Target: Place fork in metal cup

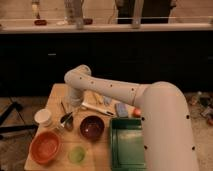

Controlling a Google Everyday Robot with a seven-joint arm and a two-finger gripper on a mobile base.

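Observation:
The small shiny metal cup (68, 121) stands on the wooden table (55, 92), left of the maroon bowl (92, 126). A thin dark utensil handle, likely the fork (63, 107), slants up from the cup's left side. I cannot tell whether its tip rests inside the cup. My gripper (71, 104) hangs from the white arm (107, 91) just above and behind the cup, close to the handle. The wrist hides how the gripper meets the fork.
A white ribbed cup (44, 117) stands left of the metal cup. An orange bowl (45, 147) and a pale green cup (76, 154) sit at the front. A green tray (127, 145) lies at the right. Loose utensils (97, 107) and a blue item (121, 110) lie behind the maroon bowl.

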